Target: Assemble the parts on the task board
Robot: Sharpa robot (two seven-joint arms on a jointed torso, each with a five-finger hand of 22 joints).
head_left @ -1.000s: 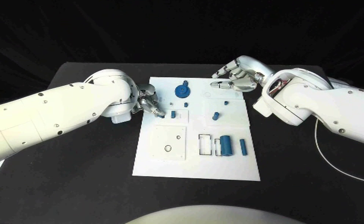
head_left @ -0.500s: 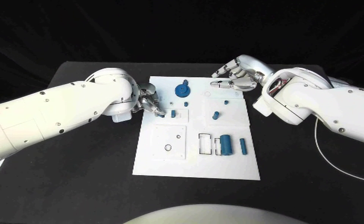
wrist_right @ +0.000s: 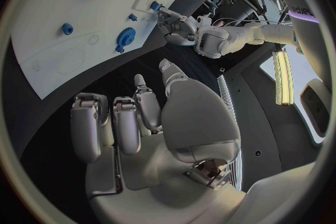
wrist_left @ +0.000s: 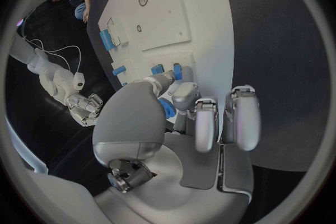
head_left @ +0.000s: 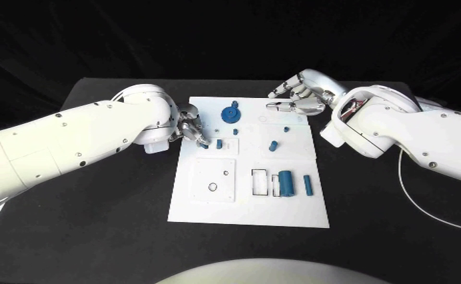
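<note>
Head view worries me: left hand (head_left: 190, 129) at the board's (head_left: 250, 214) left edge pinches a small blue part (wrist_left: 167, 107); a tilted approach could jam it. Right hand (head_left: 298, 101) hovers at the far right corner, fingers loosely spread, holding nothing.

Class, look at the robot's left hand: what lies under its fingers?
Under the left hand lies the task board's left edge, with a small blue part just beyond the fingertips. Whatever sits directly beneath the palm is covered.
</note>
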